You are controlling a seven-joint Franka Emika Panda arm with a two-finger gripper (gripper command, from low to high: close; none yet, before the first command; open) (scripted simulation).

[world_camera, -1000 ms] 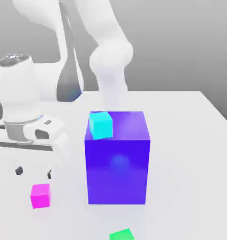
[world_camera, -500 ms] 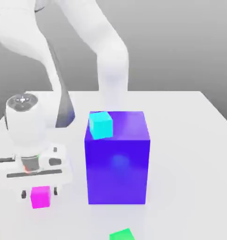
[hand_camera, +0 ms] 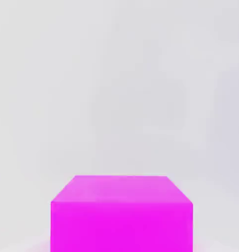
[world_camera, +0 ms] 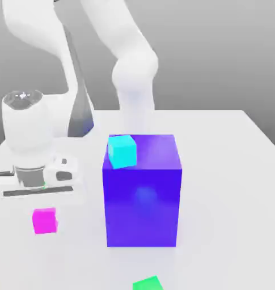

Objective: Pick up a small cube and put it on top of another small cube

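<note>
The fingers (world_camera: 44,210) are closed on the pink cube (world_camera: 45,221), which sits directly under the hand, left of the blue block (world_camera: 142,198) in the exterior view.

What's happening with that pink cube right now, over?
Gripper shut on pink cube, at the exterior view's left. Green cube waits near the front edge. Big blue block, cyan cube on top, stands behind the line between them.

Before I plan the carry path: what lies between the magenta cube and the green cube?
In the exterior view, only bare white table separates the magenta cube from the green cube; the blue block stands off that line.
</note>
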